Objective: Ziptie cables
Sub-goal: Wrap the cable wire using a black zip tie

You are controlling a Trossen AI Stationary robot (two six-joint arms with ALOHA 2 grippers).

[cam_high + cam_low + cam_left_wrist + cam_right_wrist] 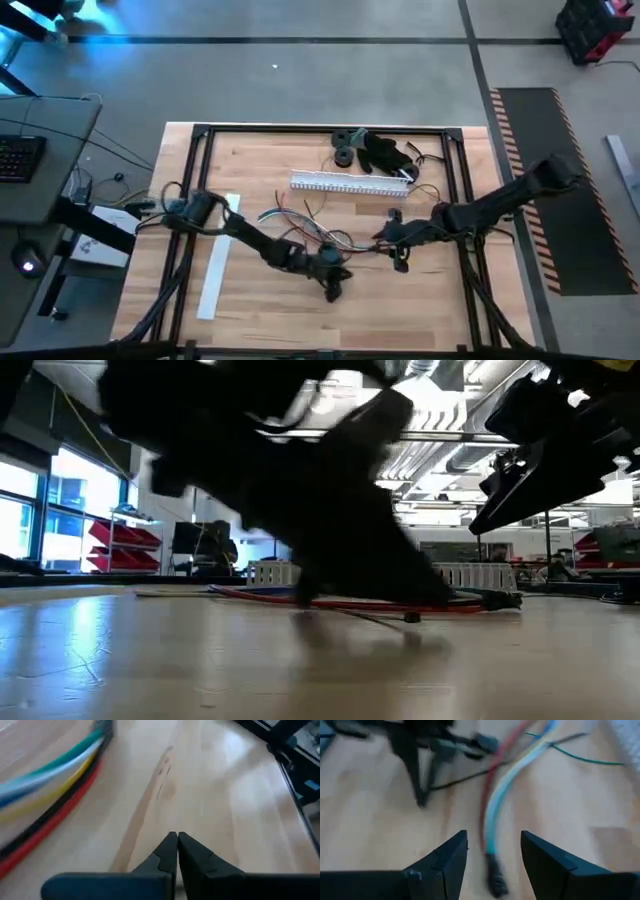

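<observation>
The cables (310, 228), a loose bundle of red, blue, yellow and green wires, lie on the wooden surface (420, 300) just on the near side of the long white slotted duct (350, 182), spreading from below the duct's left end toward its right end. The left gripper (335, 288) sits on the near side of the cables, farther from the duct than they are, low over bare wood; in the left wrist view its jaws are pressed together tip to tip with nothing between them (177, 851), and the coloured wires (55, 795) run past off to one side, not touching the fingers. The right gripper (392, 242) is below the duct's right end, at the end of the bundle; in the right wrist view its jaws stand apart (494, 851), with the dark-capped end of the cables (492, 870) lying in the gap between them, apparently on the wood and not pinched. A white strip (218, 258) lies flat well to the left of the duct.
</observation>
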